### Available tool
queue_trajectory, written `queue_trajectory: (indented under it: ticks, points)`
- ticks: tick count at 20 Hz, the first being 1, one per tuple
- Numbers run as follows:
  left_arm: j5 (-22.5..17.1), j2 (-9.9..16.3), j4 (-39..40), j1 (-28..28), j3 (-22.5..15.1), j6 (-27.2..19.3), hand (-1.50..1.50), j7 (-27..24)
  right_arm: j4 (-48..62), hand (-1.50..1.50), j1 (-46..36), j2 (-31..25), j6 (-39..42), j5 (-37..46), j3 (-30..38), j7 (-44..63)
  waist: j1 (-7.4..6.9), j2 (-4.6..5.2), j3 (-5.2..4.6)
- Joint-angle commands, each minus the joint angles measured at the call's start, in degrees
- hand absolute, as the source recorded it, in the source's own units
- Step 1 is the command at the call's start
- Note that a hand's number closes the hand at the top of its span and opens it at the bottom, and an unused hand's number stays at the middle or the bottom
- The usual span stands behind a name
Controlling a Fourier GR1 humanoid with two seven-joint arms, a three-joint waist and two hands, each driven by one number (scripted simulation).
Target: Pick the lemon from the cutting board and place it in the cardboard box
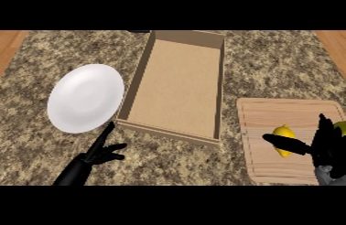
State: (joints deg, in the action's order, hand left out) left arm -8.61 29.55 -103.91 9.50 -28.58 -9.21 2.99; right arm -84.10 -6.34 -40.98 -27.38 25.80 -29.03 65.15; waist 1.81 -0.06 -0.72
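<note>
A yellow lemon (284,137) lies on the wooden cutting board (270,114) at the right. My right hand (324,144) hovers over the board just right of the lemon, fingers straight and pointing up. Its thumb stretches left across the lemon's lower half. The hand is open, not curled round the fruit. The cardboard box (138,77) stands open in the middle of the counter, with nothing inside. My left hand (101,151) rests open at the lower left, near the box's front left corner.
A white plate (86,98) lies left of the box on the speckled stone counter. A second yellow-green object (340,127) shows at the right edge behind my right hand. Wooden floor shows at both upper corners.
</note>
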Motion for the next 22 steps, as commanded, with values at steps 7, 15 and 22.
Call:
queue_trajectory:
  ticks: [7,15,22]
  points:
    - [-1.0,-6.5,10.2,-19.7,6.5,1.0,0.00,1.8,-0.6,-1.50,-1.8,7.7,5.4,7.5,-0.9,18.6,-0.41,0.11,0.58]
    - [-0.1,-9.8,18.7,-25.1,7.6,2.6,0.00,0.9,1.3,-1.50,-1.1,10.6,9.0,11.3,1.8,18.6,-0.61,0.09,0.60]
    - [0.4,-9.1,16.7,-24.1,8.9,3.3,0.00,1.0,2.2,1.50,2.9,14.4,9.0,14.0,4.0,16.9,-1.52,0.01,0.66]
